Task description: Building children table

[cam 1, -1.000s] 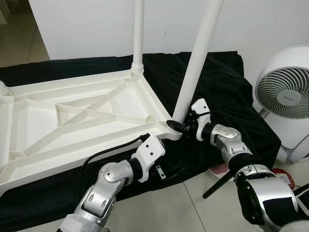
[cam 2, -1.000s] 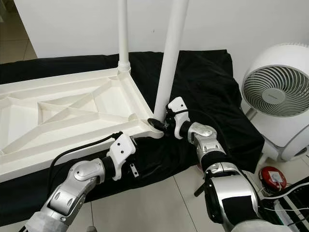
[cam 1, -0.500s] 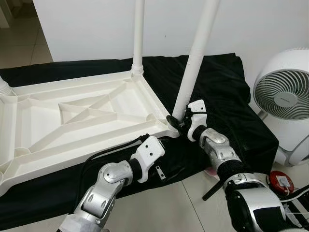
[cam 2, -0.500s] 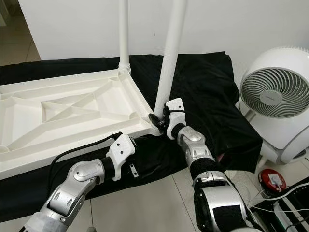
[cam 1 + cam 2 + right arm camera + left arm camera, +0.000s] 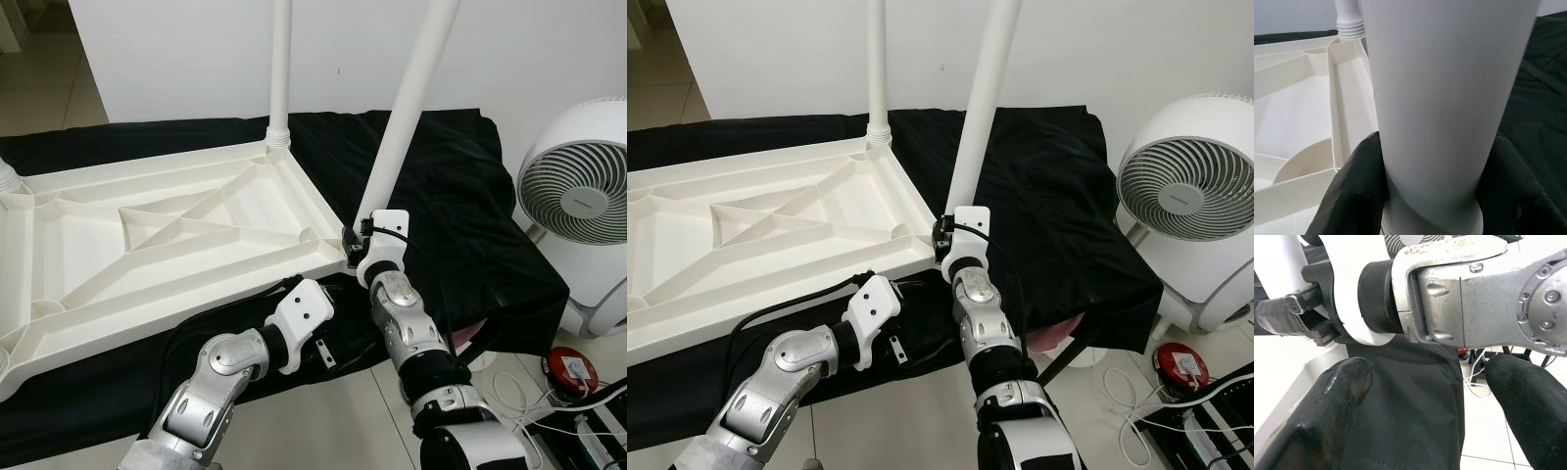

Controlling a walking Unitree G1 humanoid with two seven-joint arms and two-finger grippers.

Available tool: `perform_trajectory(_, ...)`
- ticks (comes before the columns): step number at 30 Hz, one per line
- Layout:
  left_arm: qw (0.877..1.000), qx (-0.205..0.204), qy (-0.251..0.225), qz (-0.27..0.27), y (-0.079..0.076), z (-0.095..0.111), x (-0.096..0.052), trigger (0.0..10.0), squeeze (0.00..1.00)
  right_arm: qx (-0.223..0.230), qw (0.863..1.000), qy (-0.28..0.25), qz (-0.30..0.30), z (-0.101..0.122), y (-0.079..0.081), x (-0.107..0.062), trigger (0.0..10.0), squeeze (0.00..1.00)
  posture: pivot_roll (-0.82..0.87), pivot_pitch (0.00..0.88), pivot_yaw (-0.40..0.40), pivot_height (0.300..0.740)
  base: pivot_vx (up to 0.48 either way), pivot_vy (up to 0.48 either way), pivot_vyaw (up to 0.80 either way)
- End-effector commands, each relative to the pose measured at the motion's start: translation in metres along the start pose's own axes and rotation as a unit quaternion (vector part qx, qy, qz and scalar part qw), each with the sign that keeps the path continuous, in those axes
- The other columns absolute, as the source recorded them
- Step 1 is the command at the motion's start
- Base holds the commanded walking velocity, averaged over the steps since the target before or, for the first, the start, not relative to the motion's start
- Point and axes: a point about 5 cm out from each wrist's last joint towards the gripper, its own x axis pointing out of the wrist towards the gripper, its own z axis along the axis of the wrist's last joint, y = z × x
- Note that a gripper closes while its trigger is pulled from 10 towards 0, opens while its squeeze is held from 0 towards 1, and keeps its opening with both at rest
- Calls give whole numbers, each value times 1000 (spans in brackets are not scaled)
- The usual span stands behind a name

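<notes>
The white plastic tabletop (image 5: 167, 235) lies upside down on a surface covered with a black cloth (image 5: 451, 186), its ribbed underside facing up. One leg (image 5: 280, 69) stands fitted in the far right corner socket, and a second leg (image 5: 409, 103) stands at the near right corner, leaning slightly to the right. The right claw (image 5: 355, 238) is clamped around the base of this second leg, just above the corner socket; in the right wrist view, one black finger (image 5: 1349, 196) lies on each side of the white tube, both touching it. The left claw (image 5: 1425, 401) hangs with its fingers spread wide and holding nothing, below the near edge of the tabletop and beside the right arm. The leg appears to be a hollow, stiff and light plastic tube with a smooth, glossy wall, so it is likely to slip under a loose grip. A hold low on the tube, close to the socket, gives the best control for seating or turning it; a hold higher up would probably lever the joint sideways. The tabletop appears rigid but light and may shift on the cloth under pressure, so steadying its near rim is advisable. A white fan (image 5: 578, 196) stands on the floor to the right.
</notes>
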Motion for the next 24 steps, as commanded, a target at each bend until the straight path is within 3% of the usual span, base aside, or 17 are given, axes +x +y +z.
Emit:
perform_trajectory(1, 1000, -1, 3, 23, 0, 0, 0, 10000, 0, 7, 1000, -6, -1, 0, -1, -3, 10000, 349, 9, 0, -87, 740, 0, 0, 0)
perform_trajectory(2, 1000, -1, 3, 23, 0, 0, 0, 10000, 0, 7, 1000, -6, -1, 0, -1, -3, 10000, 349, 9, 0, -87, 740, 0, 0, 0)
perform_trajectory(3, 1000, 0, 2, 24, 0, 0, 0, 10000, 0, 9, 1000, -21, -4, 4, -5, -5, 10000, 1000, 9, 0, -90, 740, 0, 0, 0)
perform_trajectory(10, 1000, 2, 1, 30, 2, 1, -1, 10000, 0, 10, 999, -40, 0, 7, -13, -17, 10000, 1000, 8, 0, -93, 740, 0, 0, 0)
perform_trajectory(11, 999, 3, 2, 33, 3, 1, -1, 10000, 0, 1, 999, -39, 9, 5, -14, -22, 10000, 969, 4, 0, -93, 740, 0, 0, 0)
perform_trajectory(12, 999, 5, 3, 39, 7, 0, -3, 10000, 0, -8, 999, -43, 27, 4, -14, -34, 10000, 0, 0, 0, -93, 740, 0, 0, 0)
perform_trajectory(21, 999, 13, 3, 47, 13, 3, -6, 10000, 0, -29, 996, -57, 64, 4, -18, -56, 10000, 0, 1, 0, -89, 740, 0, 0, 0)
perform_trajectory(22, 999, 17, 0, 50, 14, 4, -6, 10000, 0, -29, 995, -58, 80, 4, -17, -61, 6941, 0, 4, 0, -91, 740, 0, 0, 0)
perform_trajectory(23, 998, 15, -8, 55, 16, 7, -7, 10000, 0, -25, 993, -58, 102, 3, -16, -66, 0, 0, 2, 0, -90, 740, 0, 0, 0)
perform_trajectory(24, 998, 12, -15, 59, 17, 9, -7, 10000, 0, -20, 991, -58, 120, 2, -15, -70, 0, 0, 2, 0, -90, 740, 0, 0, 0)
